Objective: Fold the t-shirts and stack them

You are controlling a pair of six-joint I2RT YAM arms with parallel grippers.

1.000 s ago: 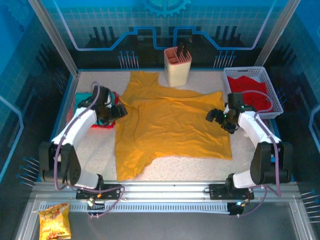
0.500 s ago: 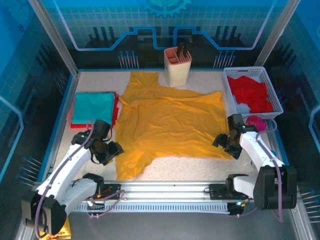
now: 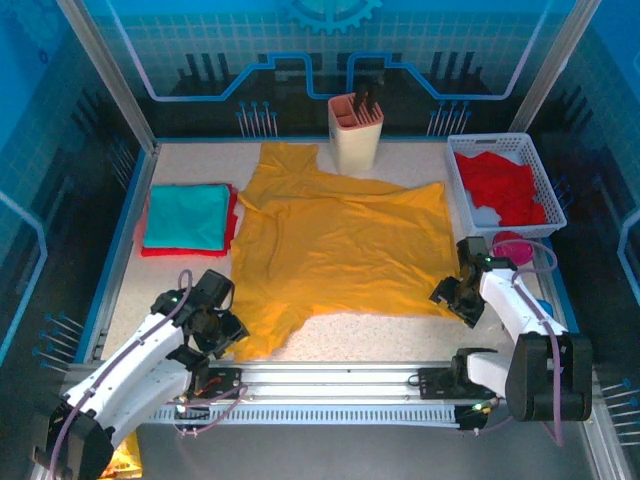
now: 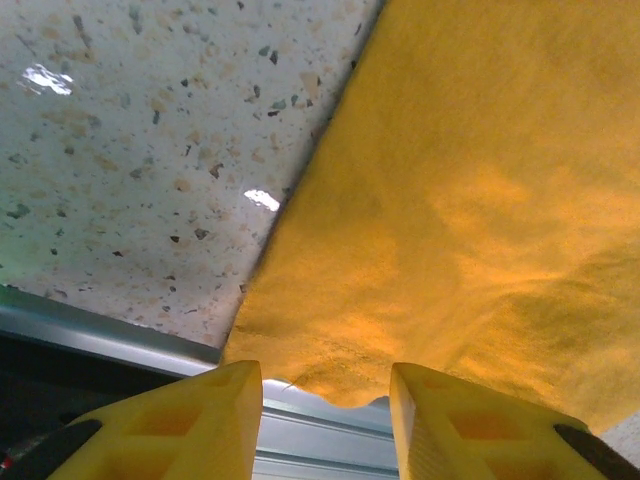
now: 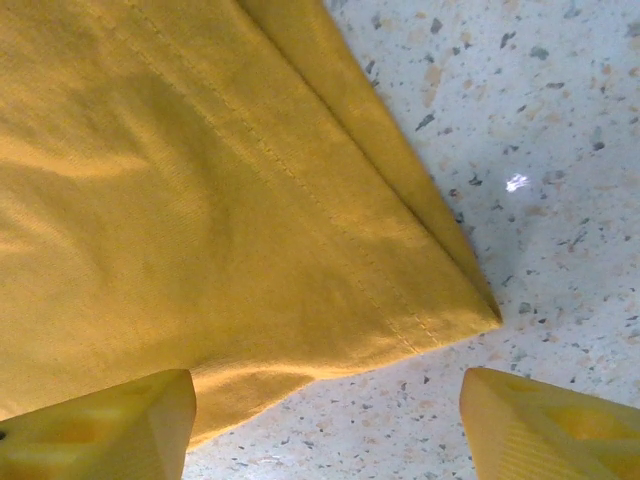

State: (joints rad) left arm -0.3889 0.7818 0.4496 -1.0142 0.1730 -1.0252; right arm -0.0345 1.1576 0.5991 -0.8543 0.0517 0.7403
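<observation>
Mustard t-shirt (image 3: 340, 250) — left gripper (image 4: 322, 375) and right gripper (image 5: 328, 388) have swung to its near corners, jaws apart, narrowing to pinch.

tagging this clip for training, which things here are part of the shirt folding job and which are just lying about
Job in hand:
mustard t-shirt
teal t-shirt, folded on a red t-shirt
red cloth in the white basket, probably

Lying about:
beige holder
pink object beside the basket

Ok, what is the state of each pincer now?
Left pincer: open, at the yellow t-shirt hem, holding nothing.
Right pincer: open over its corner, holding nothing.
</observation>
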